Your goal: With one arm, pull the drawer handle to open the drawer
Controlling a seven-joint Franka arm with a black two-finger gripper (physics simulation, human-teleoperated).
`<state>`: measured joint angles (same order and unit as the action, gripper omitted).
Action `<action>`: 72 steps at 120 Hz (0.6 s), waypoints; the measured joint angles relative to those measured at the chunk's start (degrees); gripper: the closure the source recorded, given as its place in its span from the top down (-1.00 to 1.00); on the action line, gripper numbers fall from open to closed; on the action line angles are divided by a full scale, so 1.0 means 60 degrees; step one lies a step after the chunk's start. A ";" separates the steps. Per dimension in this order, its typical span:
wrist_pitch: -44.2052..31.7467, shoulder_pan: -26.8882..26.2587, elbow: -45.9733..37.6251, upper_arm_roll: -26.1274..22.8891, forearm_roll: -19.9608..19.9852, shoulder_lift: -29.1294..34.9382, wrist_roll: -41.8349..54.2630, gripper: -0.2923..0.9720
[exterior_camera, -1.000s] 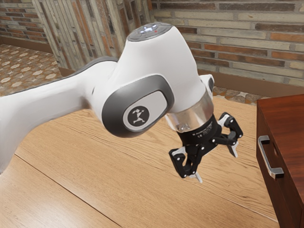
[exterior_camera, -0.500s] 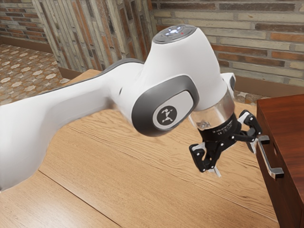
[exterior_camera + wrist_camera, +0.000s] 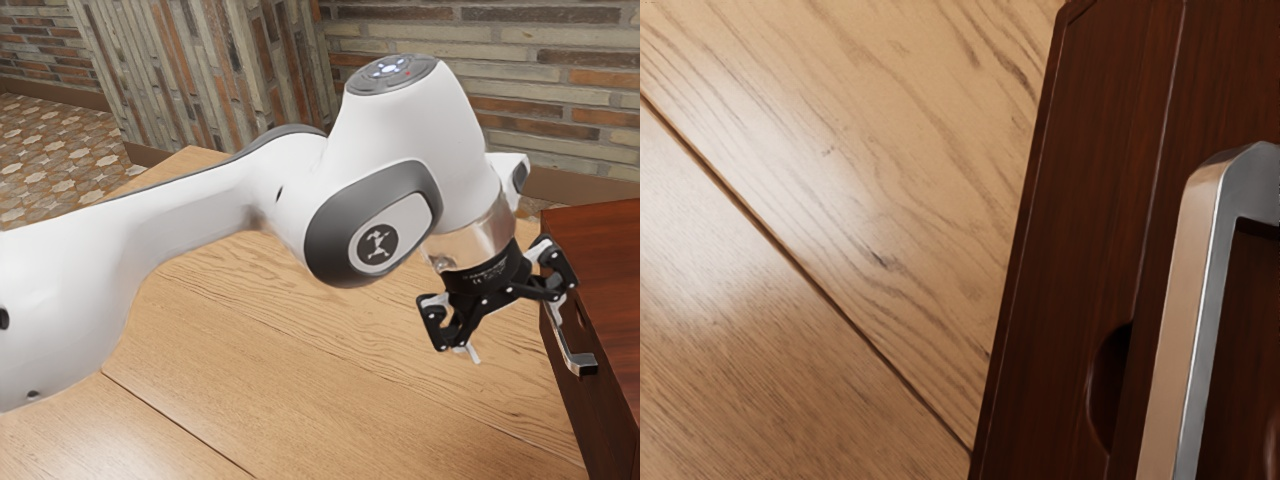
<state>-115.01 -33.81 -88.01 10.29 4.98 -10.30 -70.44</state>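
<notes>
- Brick walls [image 3: 560, 90] and a patterned tile floor [image 3: 50, 150] lay behind the scene.
- A pale wooden table [image 3: 280, 380] carried a dark wooden cabinet [image 3: 600, 245] at the exterior view's right.
- The gripper [image 3: 512, 322] hung with its fingers spread, just beside the metal drawer handle [image 3: 572, 348] on the cabinet's front.

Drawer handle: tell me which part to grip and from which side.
Grip the drawer handle at mid-bar, coming head-on toward the drawer front, jaws straddling its long sides: the straight bar stands off the front, leaving a gap behind.
</notes>
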 joint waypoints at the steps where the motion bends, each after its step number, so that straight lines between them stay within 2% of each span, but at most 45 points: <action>1: -0.0004 0.0002 0.0000 0.0000 0.0000 0.0000 0.0019 0.54; 72: -0.0397 0.0093 0.0223 -0.0017 0.0173 -0.0341 0.0950 0.54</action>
<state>-117.39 -33.25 -86.67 10.19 6.01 -12.34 -64.75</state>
